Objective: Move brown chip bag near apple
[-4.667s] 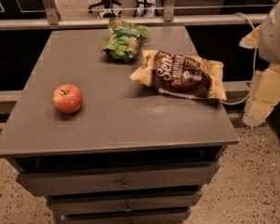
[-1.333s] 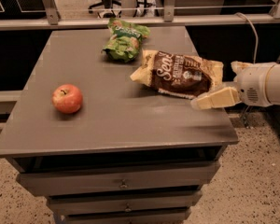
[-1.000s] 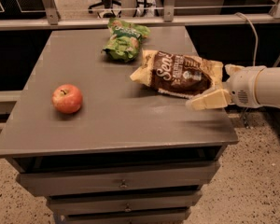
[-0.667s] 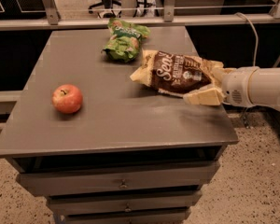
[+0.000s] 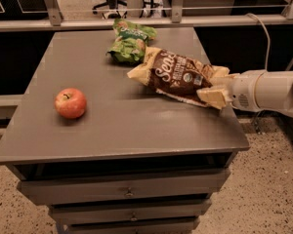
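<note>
The brown chip bag (image 5: pixel 178 75) lies on the grey table (image 5: pixel 127 126) right of centre, its cream ends pointing left and right. The red apple (image 5: pixel 70 103) sits at the table's left side, well apart from the bag. My gripper (image 5: pixel 216 86) reaches in from the right on its white arm (image 5: pixel 268 89) and is at the bag's right end. It is closing, with one finger (image 5: pixel 211 97) on the near side of that end and the other on the far side. The bag rests on the table.
A green chip bag (image 5: pixel 131 44) lies at the back of the table, just behind the brown bag's left end. Drawers (image 5: pixel 129 191) are below the table top. A rail (image 5: pixel 136 22) and a cable run behind the table.
My gripper has come in from the right and moved left along the table's right edge until it is around the brown bag's right end. The bag has shifted slightly left; the apple has not moved.
</note>
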Tool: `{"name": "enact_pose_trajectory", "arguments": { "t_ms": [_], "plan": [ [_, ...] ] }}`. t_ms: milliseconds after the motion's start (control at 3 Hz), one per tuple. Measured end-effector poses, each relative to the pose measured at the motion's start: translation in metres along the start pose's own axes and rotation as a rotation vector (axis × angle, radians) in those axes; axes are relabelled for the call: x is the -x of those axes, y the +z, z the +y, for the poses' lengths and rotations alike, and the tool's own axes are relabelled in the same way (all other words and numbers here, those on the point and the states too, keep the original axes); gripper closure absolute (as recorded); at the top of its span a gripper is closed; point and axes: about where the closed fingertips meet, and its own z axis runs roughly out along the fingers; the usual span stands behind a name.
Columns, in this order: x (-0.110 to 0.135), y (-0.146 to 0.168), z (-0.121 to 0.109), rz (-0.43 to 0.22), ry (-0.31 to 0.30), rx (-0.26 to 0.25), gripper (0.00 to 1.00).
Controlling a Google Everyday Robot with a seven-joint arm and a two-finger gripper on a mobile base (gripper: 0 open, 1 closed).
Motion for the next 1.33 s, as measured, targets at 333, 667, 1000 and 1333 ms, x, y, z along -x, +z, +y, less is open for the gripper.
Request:
{"name": "enact_pose_trajectory", "arguments": {
  "t_ms": [333,667,1000,1333],
  "plan": [
    [0.008,-0.008,-0.003,-0.005,-0.017,-0.004,1.00],
    [0.043,-0.028,0.010,-0.018,-0.104,0.087,1.00],
    [0.061,-0.042,0.047,0.008,-0.172,0.225,1.00],
    [0.071,-0.049,0.101,0.017,-0.221,0.387,1.00]
  ]
}}
